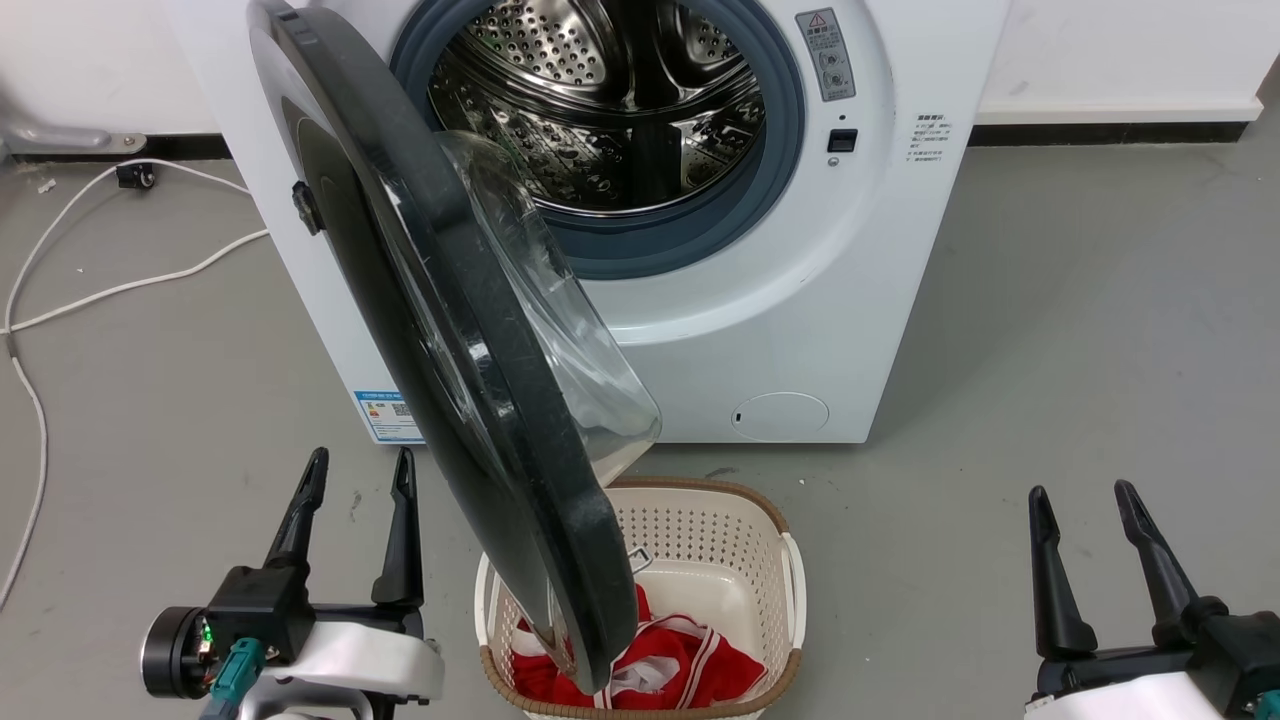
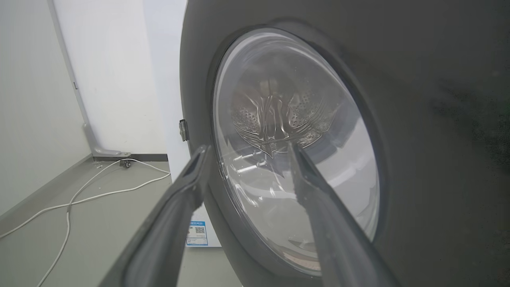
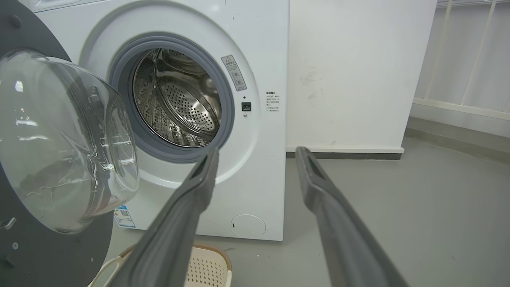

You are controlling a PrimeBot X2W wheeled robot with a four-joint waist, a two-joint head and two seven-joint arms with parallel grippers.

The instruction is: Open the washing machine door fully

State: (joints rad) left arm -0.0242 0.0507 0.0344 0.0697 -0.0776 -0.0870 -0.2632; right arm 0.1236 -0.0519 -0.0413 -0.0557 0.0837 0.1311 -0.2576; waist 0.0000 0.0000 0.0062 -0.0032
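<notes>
Already the washing machine door stands swung well clear of the drum, slanting from upper left to lower centre, and with my left gripper and right gripper both wide and empty, I judge little swing remains.

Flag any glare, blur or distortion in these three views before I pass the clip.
Head view: evenly lit and sharp, no strong glare on the washing machine door. Left wrist view: the door's black face is close and blurred, and the drum looks warped through the glass bowl. Right wrist view: bright highlights on the bowl; the right gripper's fingers go soft near the bottom edge.
</notes>
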